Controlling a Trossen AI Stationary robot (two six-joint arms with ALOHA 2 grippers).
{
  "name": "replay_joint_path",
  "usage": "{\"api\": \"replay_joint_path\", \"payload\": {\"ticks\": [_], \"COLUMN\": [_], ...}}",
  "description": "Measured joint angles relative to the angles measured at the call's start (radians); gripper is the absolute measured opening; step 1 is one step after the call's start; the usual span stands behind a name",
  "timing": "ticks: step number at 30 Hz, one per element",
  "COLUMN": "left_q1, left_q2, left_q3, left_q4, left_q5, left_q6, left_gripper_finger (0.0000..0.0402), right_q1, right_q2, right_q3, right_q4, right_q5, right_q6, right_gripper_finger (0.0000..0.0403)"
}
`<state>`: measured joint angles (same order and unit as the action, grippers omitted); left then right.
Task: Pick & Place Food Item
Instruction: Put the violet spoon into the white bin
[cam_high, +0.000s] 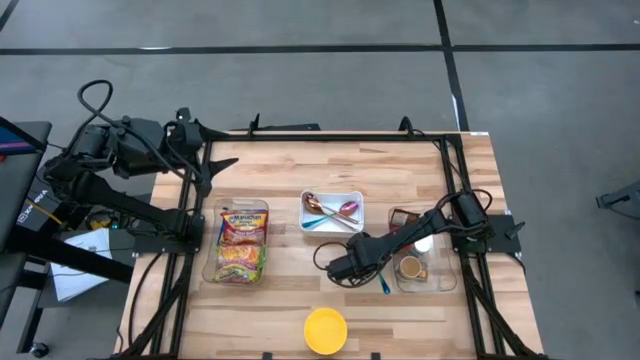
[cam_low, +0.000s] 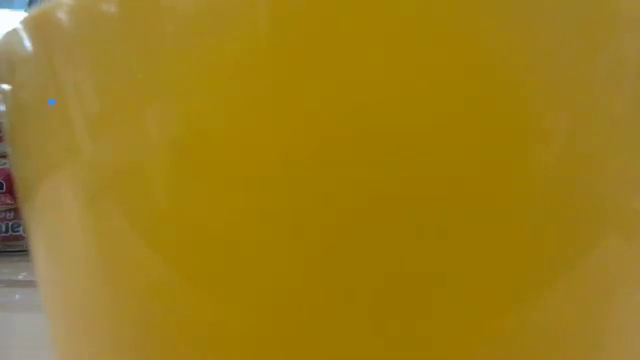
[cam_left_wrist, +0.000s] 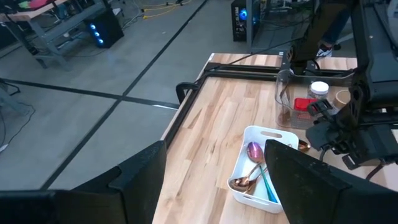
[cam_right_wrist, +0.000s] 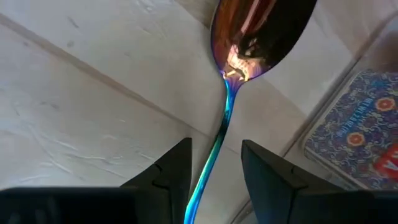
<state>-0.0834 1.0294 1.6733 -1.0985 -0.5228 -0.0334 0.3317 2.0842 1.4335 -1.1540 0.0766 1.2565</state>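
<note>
Iridescent spoon: a blue-handled, rainbow-sheen metal spoon (cam_right_wrist: 231, 93) runs between the right claw (cam_right_wrist: 214, 163) fingers, low over the wooden surface (cam_high: 300, 300) beside the clear bin (cam_high: 437, 283).
Right claw: half-closed about the handle; contact is hard to confirm, not pinched.
Risk: a thin, slick handle could pivot or slide out, dropping the spoon.
Nearby: white tray of spoons (cam_high: 352, 199); yellow bowl (cam_high: 326, 330); noodle packets (cam_high: 242, 243).
Left claw: open (cam_left_wrist: 211, 177), parked at the surface's far left corner.

Lighting: even, bright overhead; soft shadows on pale wooden worktop (cam_high: 330, 180). Low view: filled by blurred round yellow plastic bowl (cam_low: 330, 180). Right wrist view: glare glinted on iridescent metal spoon (cam_right_wrist: 239, 53).
</note>
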Motion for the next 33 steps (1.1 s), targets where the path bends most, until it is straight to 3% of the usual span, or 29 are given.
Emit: {"api": "replay_joint_path", "payload": {"ticks": [16, 33], "left_q1": [0.0, 0.0], "left_q2": [-0.002, -0.002], "left_q3": [0.0, 0.0], "left_q4": [0.0, 0.0], "left_q5": [0.046, 0.046], "left_q6": [-0.024, -0.023], "left_gripper_finger": [0.0265, 0.0265], "right_q1": [-0.019, -0.016], "right_q2": [-0.011, 0.002], "right_q3": [-0.074, 0.049], "right_q4": [0.127, 0.24], "right_q5": [-0.02, -0.033], "right_q6": [-0.026, -0.06], "right_gripper_finger": [0.0132, 0.0132]}}
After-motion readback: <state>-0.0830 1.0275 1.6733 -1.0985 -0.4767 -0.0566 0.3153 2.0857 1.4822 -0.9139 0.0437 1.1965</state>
